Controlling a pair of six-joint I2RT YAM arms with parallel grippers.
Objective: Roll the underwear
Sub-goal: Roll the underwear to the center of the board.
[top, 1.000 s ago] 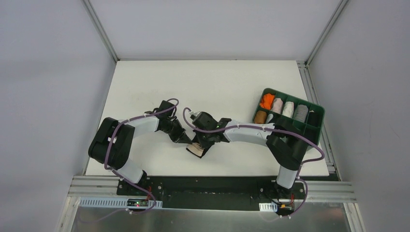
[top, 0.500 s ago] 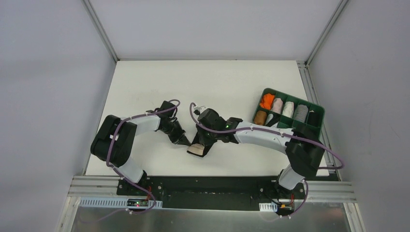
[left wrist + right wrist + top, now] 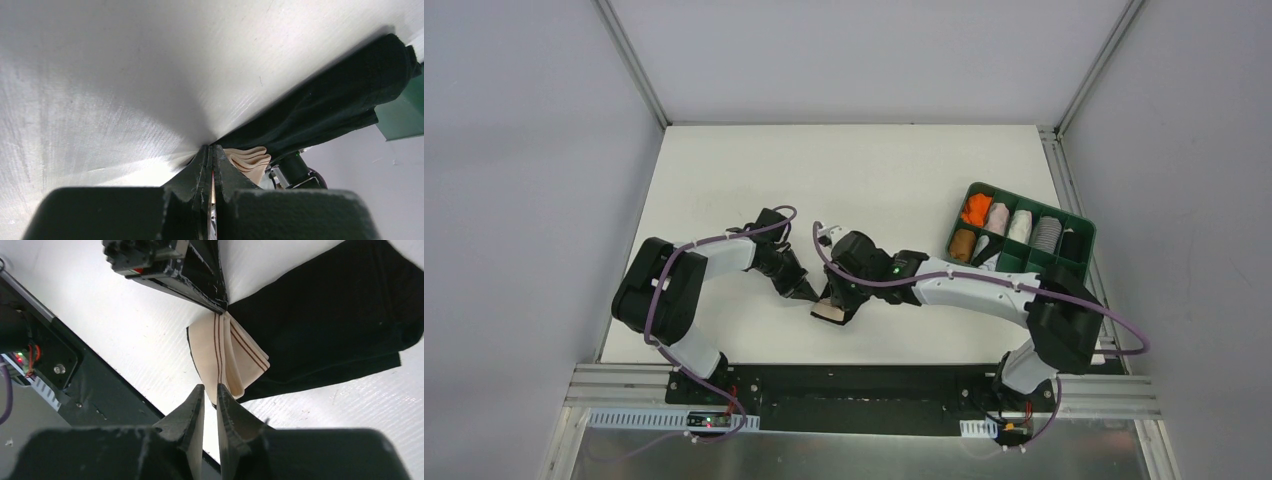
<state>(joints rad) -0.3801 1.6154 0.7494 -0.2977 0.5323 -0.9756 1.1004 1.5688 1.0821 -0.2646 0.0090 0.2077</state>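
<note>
Right wrist view: the underwear (image 3: 320, 325) lies on the bench (image 3: 125, 330), its black body spread flat and its beige waistband (image 3: 227, 352) gathered in pleats; the left fingers (image 3: 207, 287) are clamped together on the waistband's far corner, and the pleats fan out from their tips. The right fingers (image 3: 192, 410) stand nearly together and empty, tips just beside the waistband's near edge.

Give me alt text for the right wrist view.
Black underwear lies folded on a white table, its tan striped waistband fanned out. The left end effector pinches the waistband's corner; the right end effector, nearly shut, hovers by its edge.
</note>
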